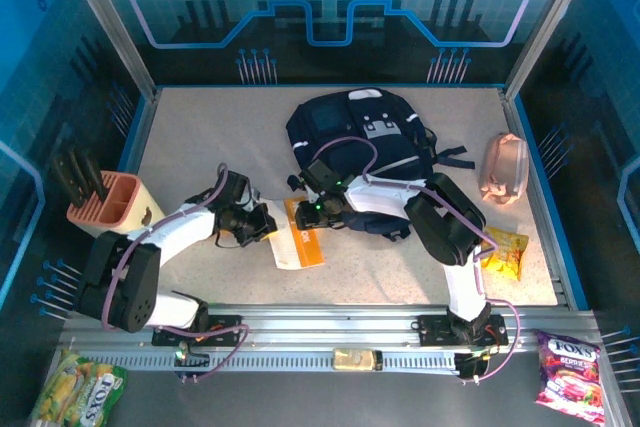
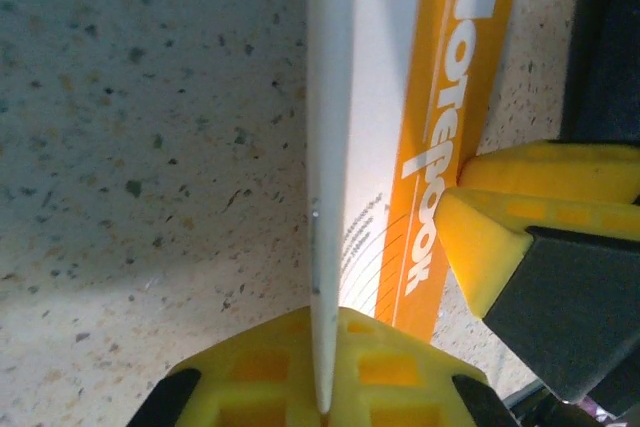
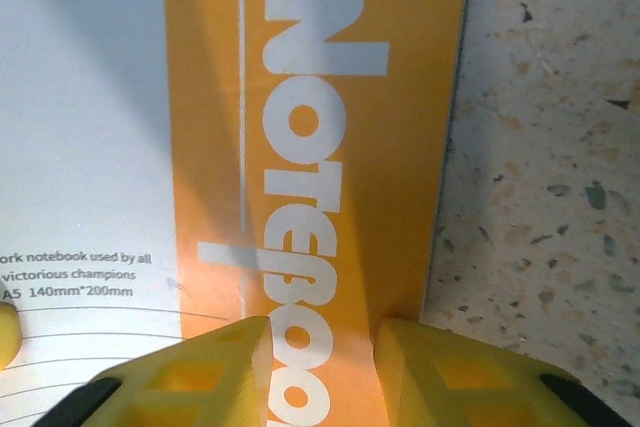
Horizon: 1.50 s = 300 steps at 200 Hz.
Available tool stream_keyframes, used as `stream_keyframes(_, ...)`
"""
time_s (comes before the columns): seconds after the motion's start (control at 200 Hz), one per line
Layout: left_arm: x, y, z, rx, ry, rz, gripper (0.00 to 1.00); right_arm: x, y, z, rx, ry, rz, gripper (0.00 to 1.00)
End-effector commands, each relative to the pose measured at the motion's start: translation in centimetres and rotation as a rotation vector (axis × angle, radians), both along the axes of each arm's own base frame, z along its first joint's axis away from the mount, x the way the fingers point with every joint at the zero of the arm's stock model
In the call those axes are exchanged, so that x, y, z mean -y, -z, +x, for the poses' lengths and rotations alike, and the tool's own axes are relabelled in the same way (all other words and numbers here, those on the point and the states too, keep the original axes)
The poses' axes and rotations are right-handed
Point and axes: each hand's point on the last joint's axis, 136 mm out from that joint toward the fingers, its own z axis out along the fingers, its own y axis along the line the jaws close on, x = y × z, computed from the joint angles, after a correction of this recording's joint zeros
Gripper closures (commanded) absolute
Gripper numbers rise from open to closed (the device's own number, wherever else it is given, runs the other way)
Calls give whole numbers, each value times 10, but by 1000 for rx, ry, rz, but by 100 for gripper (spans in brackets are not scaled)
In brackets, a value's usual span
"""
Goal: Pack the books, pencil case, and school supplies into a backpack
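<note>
The left gripper (image 1: 268, 225) is clamped on the white edge of the notebook (image 1: 300, 239), which lies on the worktop (image 1: 200, 147) near the backpack (image 1: 370, 132). The right gripper (image 1: 318, 209), jaws narrowly apart, sits on its orange band. Lift slowly, holding the far side down so it doesn't slide.

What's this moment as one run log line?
item: notebook | left pincer: shut on its white edge | right pincer: open over orange strip | backpack: notebook outside

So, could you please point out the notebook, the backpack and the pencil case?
notebook (image 3: 310, 97): right wrist view, on its orange title strip.
backpack (image 1: 347, 117): top view, on its navy fabric.
pencil case (image 1: 505, 169): top view, middle of the pouch.
</note>
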Motion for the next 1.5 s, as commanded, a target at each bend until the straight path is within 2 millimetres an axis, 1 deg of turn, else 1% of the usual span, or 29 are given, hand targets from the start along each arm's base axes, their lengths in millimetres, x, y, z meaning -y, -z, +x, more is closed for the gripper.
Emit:
stream_keyframes(0.0, -16, -13, 3, 36, -30, 93, 100, 8, -15, 4, 52, 5, 4, 63)
stream_keyframes(0.075, -26, -23, 5, 64, -56, 143, 100, 5, -44, 11, 128, 3, 58, 59)
stream_keyframes(0.14, -35, -38, 9, 111, -82, 179, 100, 6, -70, 17, 203, 9, 101, 54)
stream_keyframes(0.185, -40, -49, 12, 152, -96, 196, 100, 10, -88, 22, 254, 23, 125, 49)
stream_keyframes(0.275, -46, -78, 24, 249, -134, 202, 100, 24, -116, 32, 327, 76, 175, 41)
stream_keyframes(0.345, -43, -103, 34, 326, -163, 164, 100, 37, -135, 38, 348, 144, 241, 32)
stream_keyframes(0.425, -21, -139, 48, 420, -137, 26, 100, 51, -153, 45, 327, 227, 371, 24)
stream_keyframes(0.455, -16, -150, 52, 445, -138, -12, 100, 57, -157, 47, 309, 260, 425, 22)
stream_keyframes(0.545, -5, -174, 66, 499, -155, -98, 100, 74, -172, 57, 285, 345, 574, 17)
stream_keyframes(0.6, -2, -185, 75, 525, -174, -130, 100, 83, -177, 61, 286, 383, 622, 13)
stream_keyframes(0.65, 0, -196, 84, 554, -196, -164, 100, 90, -188, 65, 303, 404, 653, 8)
stream_keyframes(0.655, 1, -197, 85, 557, -199, -170, 100, 91, -183, 64, 296, 409, 647, 7)
stream_keyframes(0.67, 2, -200, 88, 565, -206, -183, 100, 94, -179, 62, 290, 418, 644, 5)
stream_keyframes(0.705, 4, -206, 95, 583, -225, -219, 100, 99, -181, 63, 293, 434, 651, 0)
stream_keyframes(0.82, 12, -227, 117, 639, -282, -332, 100, 108, -187, 64, 284, 478, 685, 0)
stream_keyframes(0.885, 17, -236, 126, 662, -314, -386, 100, 110, -195, 64, 282, 497, 721, 0)
stream_keyframes(0.905, 18, -238, 129, 670, -321, -402, 100, 110, -195, 63, 272, 503, 726, 0)
stream_keyframes(0.92, 19, -241, 131, 677, -324, -415, 100, 109, -201, 64, 287, 499, 751, 0)
stream_keyframes(0.99, 24, -244, 139, 675, -352, -466, 100, 106, -216, 64, 297, 494, 830, 0)
stream_keyframes(1.095, 32, -247, 147, 664, -376, -540, 100, 99, -229, 65, 280, 491, 930, 0)
stream_keyframes(1.22, 39, -247, 153, 656, -385, -581, 100, 92, -233, 70, 242, 506, 999, 4)
stream_keyframes(1.385, 46, -247, 153, 638, -383, -608, 100, 77, -241, 75, 213, 490, 1072, 10)
stream_keyframes(1.495, 49, -246, 154, 630, -382, -616, 100, 69, -241, 80, 193, 486, 1092, 14)
